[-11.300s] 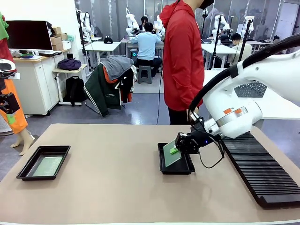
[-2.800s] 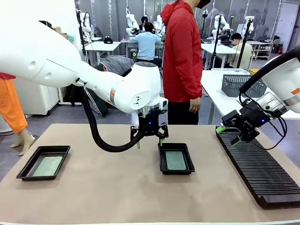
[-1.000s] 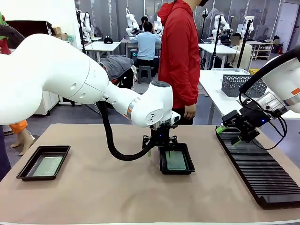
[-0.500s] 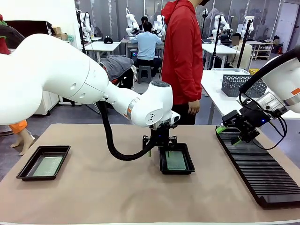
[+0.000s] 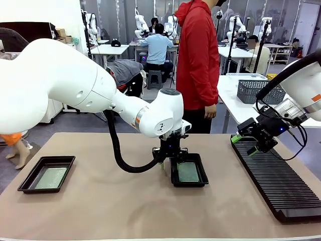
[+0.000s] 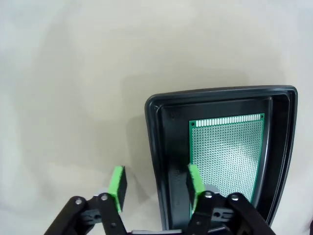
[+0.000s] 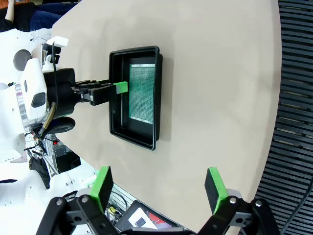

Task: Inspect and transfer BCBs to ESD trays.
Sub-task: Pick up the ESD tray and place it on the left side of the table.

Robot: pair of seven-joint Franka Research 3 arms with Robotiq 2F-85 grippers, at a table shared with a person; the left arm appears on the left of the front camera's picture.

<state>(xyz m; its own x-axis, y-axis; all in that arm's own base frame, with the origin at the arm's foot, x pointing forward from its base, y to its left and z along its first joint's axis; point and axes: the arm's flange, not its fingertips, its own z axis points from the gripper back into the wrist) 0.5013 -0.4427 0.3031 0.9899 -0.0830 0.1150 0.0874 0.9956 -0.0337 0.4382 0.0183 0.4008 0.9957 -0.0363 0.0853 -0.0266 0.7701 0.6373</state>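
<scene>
Straddling the left wall of the centre ESD tray (image 5: 188,173), the left gripper (image 6: 155,186) has one green pad inside and one outside, part-closed, not yet clamped. To grip well, the inner pad should stay off the BCB (image 6: 227,149) lying flat on the tray floor. Front view adds a second tray (image 5: 46,173) at lower left with its own board (image 5: 50,177), and right gripper (image 5: 246,144) spread empty above the slotted rack (image 5: 276,183).
</scene>
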